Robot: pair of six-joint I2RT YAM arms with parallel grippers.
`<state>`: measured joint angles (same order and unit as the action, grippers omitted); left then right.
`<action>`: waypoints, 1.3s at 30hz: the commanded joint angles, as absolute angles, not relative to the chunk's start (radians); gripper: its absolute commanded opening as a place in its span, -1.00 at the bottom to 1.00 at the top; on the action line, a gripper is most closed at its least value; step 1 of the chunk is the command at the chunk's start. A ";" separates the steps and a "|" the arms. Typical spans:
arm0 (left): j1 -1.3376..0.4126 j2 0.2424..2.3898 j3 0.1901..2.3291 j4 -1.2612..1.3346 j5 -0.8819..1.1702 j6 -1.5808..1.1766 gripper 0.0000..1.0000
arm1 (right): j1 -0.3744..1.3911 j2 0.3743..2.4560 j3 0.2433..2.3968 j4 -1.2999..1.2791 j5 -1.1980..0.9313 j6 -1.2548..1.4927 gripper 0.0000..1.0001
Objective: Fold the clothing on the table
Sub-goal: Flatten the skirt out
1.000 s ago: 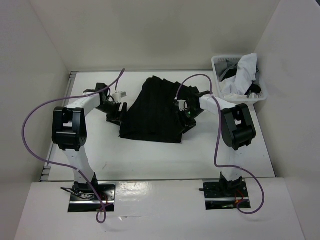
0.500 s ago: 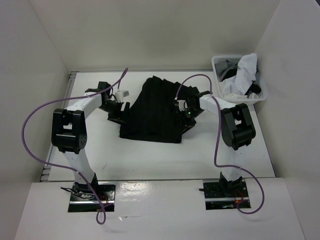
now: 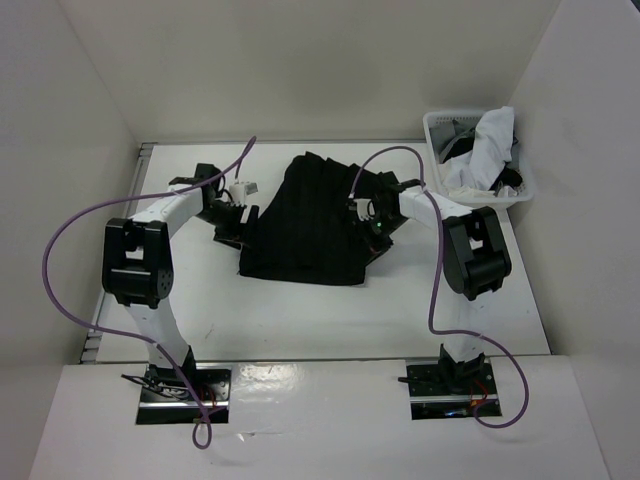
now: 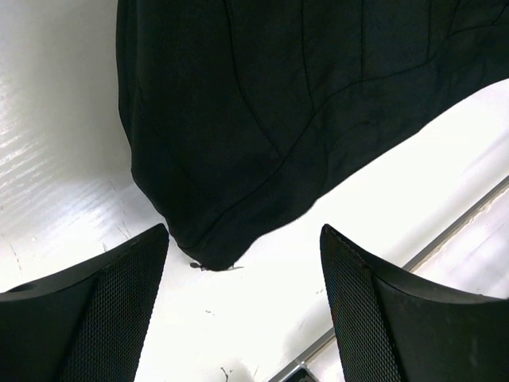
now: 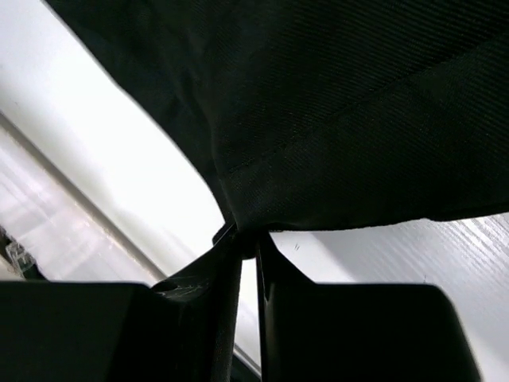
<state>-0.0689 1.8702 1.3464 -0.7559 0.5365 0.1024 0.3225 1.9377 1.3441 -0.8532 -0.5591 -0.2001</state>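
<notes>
The clothing (image 3: 310, 220), a black pleated skirt, lies spread flat on the white table (image 3: 300, 320). My left gripper (image 3: 232, 228) stands open at the skirt's left edge. In the left wrist view the gripper (image 4: 244, 231) has its mesh fingers (image 4: 119, 302) wide apart, and a rounded corner of the clothing (image 4: 278, 103) lies just ahead of the tips, untouched. My right gripper (image 3: 377, 236) is at the skirt's right edge. In the right wrist view the gripper (image 5: 246, 237) has its jaws drawn together, pinching a corner of the clothing (image 5: 342, 103), which lifts off the table there.
A white lattice basket (image 3: 440, 125) with white and grey garments (image 3: 490, 140) stands at the back right corner. A metal edge rail (image 4: 445, 231) runs along the table's rim. White walls enclose the table on three sides.
The right gripper's jaws have closed onto the skirt's right edge. The left gripper has shifted slightly toward the skirt's left edge and stays open.
</notes>
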 commanded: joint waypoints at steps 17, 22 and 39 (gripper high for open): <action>-0.077 1.649 1.241 -0.851 0.650 0.261 0.67 | 0.100 1.712 1.358 -0.899 -0.326 -0.303 -0.09; -0.077 1.615 1.223 -0.851 0.641 0.261 0.67 | 0.126 1.663 1.350 -0.807 0.089 -0.166 0.44; -0.077 1.552 1.169 -0.799 0.526 0.202 0.67 | 0.239 1.717 1.319 -0.888 -0.121 -0.141 0.32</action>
